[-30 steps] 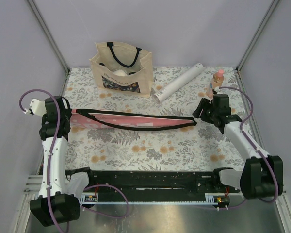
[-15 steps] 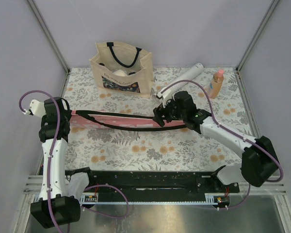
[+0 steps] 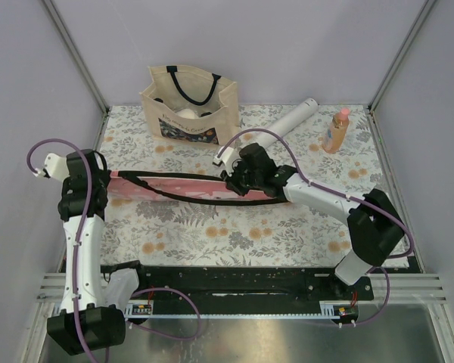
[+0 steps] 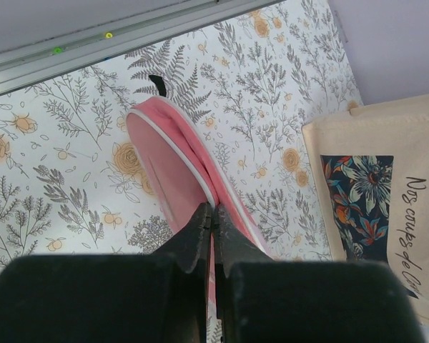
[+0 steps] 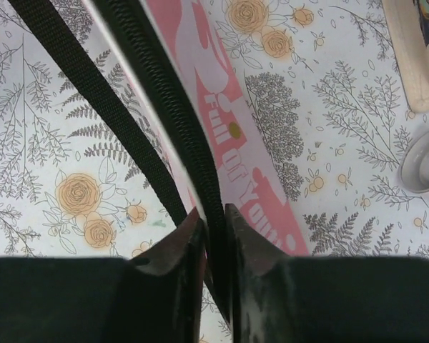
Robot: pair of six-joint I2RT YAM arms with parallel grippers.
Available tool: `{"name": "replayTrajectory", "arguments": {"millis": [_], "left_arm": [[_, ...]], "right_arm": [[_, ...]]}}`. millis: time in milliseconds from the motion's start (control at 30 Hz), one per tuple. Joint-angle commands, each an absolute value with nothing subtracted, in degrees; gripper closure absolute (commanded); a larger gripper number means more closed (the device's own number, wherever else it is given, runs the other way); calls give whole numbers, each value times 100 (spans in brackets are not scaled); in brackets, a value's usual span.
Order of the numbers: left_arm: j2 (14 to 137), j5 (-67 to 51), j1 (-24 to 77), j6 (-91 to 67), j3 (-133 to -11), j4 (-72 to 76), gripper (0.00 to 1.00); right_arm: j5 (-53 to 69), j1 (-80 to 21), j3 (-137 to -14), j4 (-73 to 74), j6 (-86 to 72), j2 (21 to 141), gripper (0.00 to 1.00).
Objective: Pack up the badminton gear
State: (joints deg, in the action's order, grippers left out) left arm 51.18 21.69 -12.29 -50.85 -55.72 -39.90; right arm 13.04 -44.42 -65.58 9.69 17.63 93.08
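Observation:
The pink case (image 3: 174,187) with black zipper edging and a black strap (image 5: 93,93) lies across the middle of the table. My left gripper (image 3: 108,183) is shut on the case's rounded left end (image 4: 164,164), its fingertips (image 4: 200,218) pinching the pink edge. Near the case's middle, my right gripper (image 3: 229,184) is shut on the black zipper edge (image 5: 179,107), next to the white lettering (image 5: 236,107). The long white tube (image 3: 281,125) lies at the back right, its open end (image 5: 423,168) showing in the right wrist view.
A beige tote (image 3: 191,107) with dark straps stands at the back left, white things inside it. An orange bottle (image 3: 336,130) with a pink cap stands at the back right. Walls close the floral table (image 3: 234,234) on three sides.
My right arm swung left from the case's right end to its middle and closed its jaws on the zipper edge. The left gripper kept its hold.

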Motion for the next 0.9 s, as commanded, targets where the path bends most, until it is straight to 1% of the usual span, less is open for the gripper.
{"name": "replayTrajectory", "arguments": {"millis": [0,67,100,133,200,233,300,367,533,867], "left_arm": [[5071,1961,-1257,-5010,-5976,-3780,98],[5071,1750,-1257,-4931,-6012,-3683,89],[5071,1679,-1248,-4887,-6029,-3674,83],[5063,1627,-1257,-4843,-6073,-3683,73],[5054,1643,-1257,-4790,-6134,-3674,57],[5054,1678,-1257,-4755,-6161,-3656,51],[5089,1714,-1257,-4633,-6231,-3604,45],[5150,1688,-1257,-4509,-6319,-3595,42],[5151,1793,-1248,-4412,-6320,-3683,40],[4843,2021,-1248,-4728,-5564,-3445,40]], "right_arm": [[1240,-4561,-7057,860,1233,9395,91],[1195,-4562,-7241,1168,819,9361,100],[1300,-4570,-7199,1134,669,9273,100],[1414,-4562,-7016,986,477,9142,100],[1406,-4562,-6891,748,-180,8948,100],[1519,-4562,-6925,747,-446,8930,100],[1905,-4562,-7048,677,-1052,9026,100],[2109,-4562,-7224,519,-1623,9254,100],[2679,-4570,-7891,62,-2802,10018,100],[3094,-4711,-9306,-641,-3831,11416,100]]}}
